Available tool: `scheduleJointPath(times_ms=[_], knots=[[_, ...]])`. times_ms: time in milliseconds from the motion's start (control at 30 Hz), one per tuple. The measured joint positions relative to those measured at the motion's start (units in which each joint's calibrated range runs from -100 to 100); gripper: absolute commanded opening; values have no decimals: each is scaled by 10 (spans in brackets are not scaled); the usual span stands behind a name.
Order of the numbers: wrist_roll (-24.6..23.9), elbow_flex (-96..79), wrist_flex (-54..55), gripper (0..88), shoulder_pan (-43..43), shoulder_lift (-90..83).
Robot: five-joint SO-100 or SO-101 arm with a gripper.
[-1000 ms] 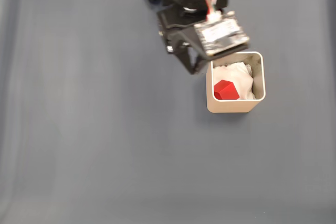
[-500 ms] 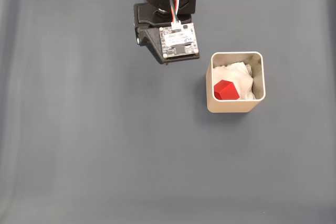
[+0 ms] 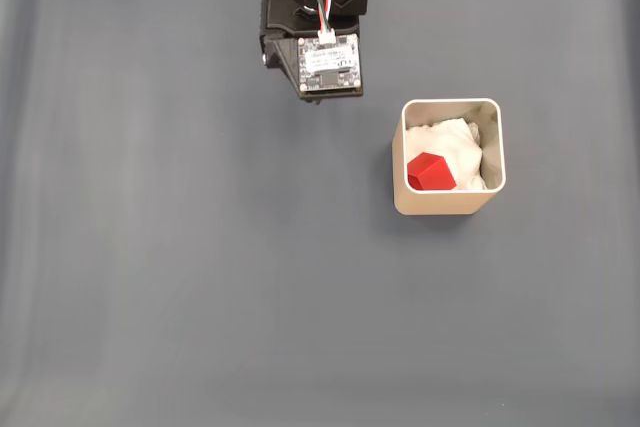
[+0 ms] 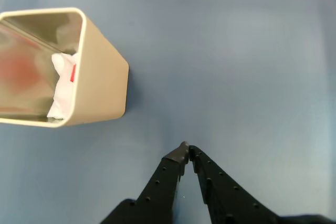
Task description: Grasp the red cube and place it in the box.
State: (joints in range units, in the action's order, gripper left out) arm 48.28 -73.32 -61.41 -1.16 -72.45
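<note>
**Arm pulling back from the box, cube left inside**

The arm is retreating toward its base at the top of the fixed view; a second ago it was leaning over the box's near corner, and now it is sitting well clear of it. The tool (image 4: 186, 149) is empty, its two dark fingers closed tip to tip above the bare grey-blue surface (image 3: 200, 277). In the wrist view the box (image 4: 100, 77) is lying ahead of the tool and off to its left, well apart from it. The red cube (image 3: 431, 172) is resting tilted on the white padding (image 3: 455, 142) inside the box, unmoved over the last second. Judging from this, the placing is done and only the arm's return is remaining.
</note>
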Motion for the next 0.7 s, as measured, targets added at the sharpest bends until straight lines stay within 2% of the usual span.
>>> scheduleJointPath(times_ms=[700], knots=[[0,-228,0,6,-42,-209]])
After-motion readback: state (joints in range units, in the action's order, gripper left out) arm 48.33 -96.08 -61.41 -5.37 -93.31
